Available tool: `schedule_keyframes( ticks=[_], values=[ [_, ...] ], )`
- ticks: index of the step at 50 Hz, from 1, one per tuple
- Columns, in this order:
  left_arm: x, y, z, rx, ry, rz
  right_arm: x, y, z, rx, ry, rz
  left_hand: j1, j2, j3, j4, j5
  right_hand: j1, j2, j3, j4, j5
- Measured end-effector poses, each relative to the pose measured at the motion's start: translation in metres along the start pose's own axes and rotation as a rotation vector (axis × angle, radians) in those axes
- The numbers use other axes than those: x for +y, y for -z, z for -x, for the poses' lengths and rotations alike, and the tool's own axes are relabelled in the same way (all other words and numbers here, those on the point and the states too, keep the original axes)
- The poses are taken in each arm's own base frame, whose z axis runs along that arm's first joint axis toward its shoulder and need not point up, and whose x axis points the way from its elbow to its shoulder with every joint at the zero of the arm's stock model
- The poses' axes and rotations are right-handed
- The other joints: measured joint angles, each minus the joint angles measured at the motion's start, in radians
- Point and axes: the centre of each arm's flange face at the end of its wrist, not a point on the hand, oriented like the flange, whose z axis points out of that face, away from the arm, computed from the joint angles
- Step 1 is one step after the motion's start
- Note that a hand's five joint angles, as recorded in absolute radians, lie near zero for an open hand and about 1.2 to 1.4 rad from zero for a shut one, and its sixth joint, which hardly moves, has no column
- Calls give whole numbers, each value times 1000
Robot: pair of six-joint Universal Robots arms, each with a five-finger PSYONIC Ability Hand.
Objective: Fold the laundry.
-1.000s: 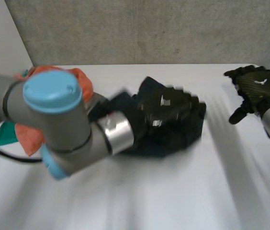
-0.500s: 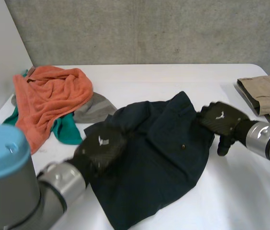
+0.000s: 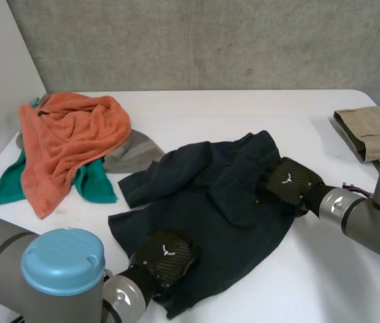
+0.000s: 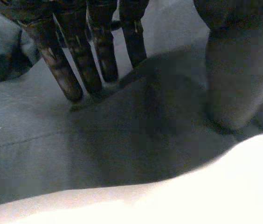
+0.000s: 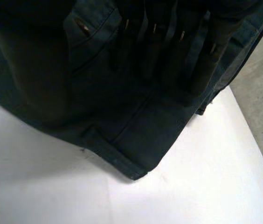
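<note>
I'm looking at the crumpled dark navy cotton garment (image 3: 224,202) lying spread in the middle of the white table (image 3: 338,276). My left hand (image 3: 165,256) is sitting on its near edge. In the left wrist view its straight fingers (image 4: 61,65) are pressing their tips into the cloth and the thumb is planted apart from them, so it's spread open and gripping nothing. My right hand (image 3: 289,183) is resting on the garment's right edge, its fingers (image 5: 206,60) laid flat and straight across the fabric just by a hemmed corner, not clasping it. A rumpled orange terry towel (image 3: 69,134) is heaped over a green cloth (image 3: 92,180) at the far left. A grey knit piece (image 3: 131,153) is touching the navy garment there. Folded beige trousers (image 3: 372,128) are lying well apart at the far right.
</note>
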Motion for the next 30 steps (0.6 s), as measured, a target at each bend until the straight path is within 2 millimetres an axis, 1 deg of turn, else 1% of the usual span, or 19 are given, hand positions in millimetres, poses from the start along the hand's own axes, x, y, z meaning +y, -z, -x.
schedule_keyframes(
  ticks=[1,2,3,4,5,7,10,15,16,17,18,19,20,21,22,23,24,25,30],
  values=[
    [0,-4,1,-15,-10,-9,1,-2,0,6,-1,-6,101,103,102,112,103,42,41,41,42,37],
    [0,-5,1,-22,-13,-13,2,-4,1,9,-3,-8,111,114,113,123,113,82,88,80,81,73],
    [-1,-9,2,-41,-22,-27,3,-6,1,15,-6,-11,244,281,266,277,263,231,238,234,238,229],
    [-2,-10,2,-52,-26,-35,4,-7,1,17,-8,-12,353,406,402,404,393,335,343,325,329,324],
    [-3,-12,3,-63,-30,-44,5,-8,1,19,-12,-12,423,480,473,480,472,402,410,404,408,407],
    [-7,-14,5,-88,-35,-65,6,-9,0,24,-21,-11,491,556,538,565,552,439,467,463,470,468],
    [-16,-14,11,-125,-36,-100,4,-9,-3,37,-45,-12,492,571,550,584,557,439,475,482,492,477],
    [-46,-7,27,-199,-22,-202,-8,-3,-19,77,-96,-28,492,571,555,585,557,439,475,482,495,477],
    [-57,-3,33,-219,-15,-240,-13,0,-25,90,-106,-35,492,571,556,585,557,439,475,482,495,477],
    [-57,-3,33,-219,-15,-240,-13,0,-25,90,-106,-35,492,571,556,585,557,439,475,482,495,477],
    [-80,7,44,-254,-2,-316,-25,9,-41,127,-127,-55,492,571,556,585,557,439,475,482,495,477],
    [-90,11,48,-266,4,-349,-30,13,-47,141,-136,-61,492,571,556,585,557,439,475,482,495,477],
    [-100,16,53,-277,11,-383,-37,19,-55,160,-151,-68,491,571,556,585,557,434,455,460,468,462],
    [-108,20,56,-282,15,-407,-41,23,-59,167,-163,-68,492,571,556,585,557,345,350,355,361,357],
    [-115,24,59,-284,20,-429,-45,28,-62,172,-181,-63,492,571,556,585,557,188,187,198,224,221],
    [-119,25,61,-284,22,-437,-46,31,-64,171,-195,-56,492,571,556,585,557,125,124,139,145,161],
    [-124,27,63,-280,26,-448,-48,35,-64,163,-220,-37,492,571,556,585,557,-73,-72,-56,-52,-58],
    [-127,28,65,-275,29,-448,-48,38,-62,152,-241,-19,492,571,556,585,557,-147,-145,-131,-121,-131],
    [-122,22,67,-237,42,-379,-35,41,-44,66,-295,80,492,574,561,585,557,-195,-205,-197,-204,-224]
  ],
)
